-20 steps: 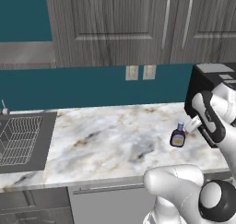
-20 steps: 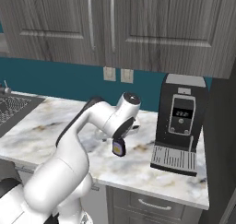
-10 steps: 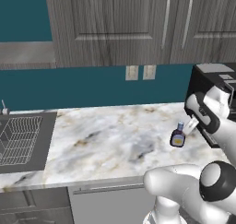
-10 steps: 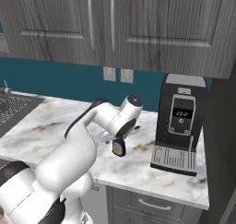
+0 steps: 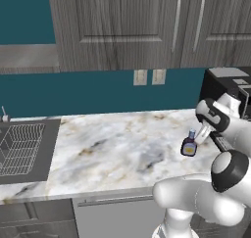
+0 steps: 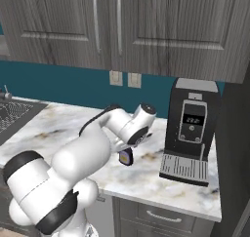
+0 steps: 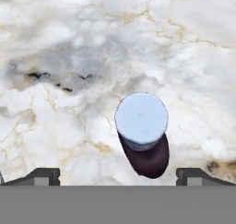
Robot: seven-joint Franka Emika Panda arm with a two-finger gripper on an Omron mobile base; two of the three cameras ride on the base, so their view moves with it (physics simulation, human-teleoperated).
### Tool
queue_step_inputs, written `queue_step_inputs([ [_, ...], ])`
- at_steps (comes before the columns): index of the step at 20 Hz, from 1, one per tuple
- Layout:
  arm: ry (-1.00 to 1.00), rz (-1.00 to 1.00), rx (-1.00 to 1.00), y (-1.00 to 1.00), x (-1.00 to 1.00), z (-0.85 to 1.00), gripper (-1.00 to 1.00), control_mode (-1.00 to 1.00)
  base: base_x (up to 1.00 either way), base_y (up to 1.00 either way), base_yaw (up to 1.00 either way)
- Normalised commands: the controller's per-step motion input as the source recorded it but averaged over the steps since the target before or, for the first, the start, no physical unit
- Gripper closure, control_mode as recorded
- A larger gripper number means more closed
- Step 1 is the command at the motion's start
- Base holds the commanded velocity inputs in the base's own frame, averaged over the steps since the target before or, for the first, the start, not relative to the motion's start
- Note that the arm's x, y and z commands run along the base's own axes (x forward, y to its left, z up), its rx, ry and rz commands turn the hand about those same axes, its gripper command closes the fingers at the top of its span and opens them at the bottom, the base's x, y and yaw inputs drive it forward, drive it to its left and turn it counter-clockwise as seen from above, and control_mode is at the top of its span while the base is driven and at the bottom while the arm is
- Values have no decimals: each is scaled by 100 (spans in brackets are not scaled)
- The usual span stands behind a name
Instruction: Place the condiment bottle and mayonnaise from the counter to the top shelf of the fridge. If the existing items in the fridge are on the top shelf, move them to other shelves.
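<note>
Since the hand camera looks almost straight down, the tool (image 7: 118, 174) reads pretty clearly: its two dark fingertips (image 7: 44, 174) sit far apart at the bottom corners, so it's spread wide and pinching nothing. The condiment bottle (image 7: 143, 133) stands upright just ahead of the gap between them, pale blue cap toward the lens and dark body peeking out below it, with marbled stone showing on both sides, so no contact.

From the left base view the tool (image 5: 200, 135) hangs just above and beside the condiment bottle (image 5: 188, 145), which stands on the surface (image 5: 108, 149) near its right end. In the right base view the bottle (image 6: 125, 156) sits under the bent white arm, orange-yellow label facing out. A black coffee machine (image 6: 191, 131) stands near it to the right. At the far left, a sink with a wire rack (image 5: 22, 151) is well apart from everything.
</note>
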Motion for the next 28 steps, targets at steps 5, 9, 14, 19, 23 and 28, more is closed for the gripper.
queue_step_inputs([
  [5,0,6,0,-5,22,-1,-100,-100,0,0,0],
  [9,0,1,0,-2,3,-2,-100,-100,0,0,0],
  [14,0,0,0,-1,0,-17,-100,-100,0,0,0],
  [19,1,1,0,0,0,-22,-100,-100,0,0,0],
  [23,1,2,0,0,0,-15,-100,-100,0,0,0],
  [28,3,2,0,0,0,-11,-100,-100,0,0,0],
])
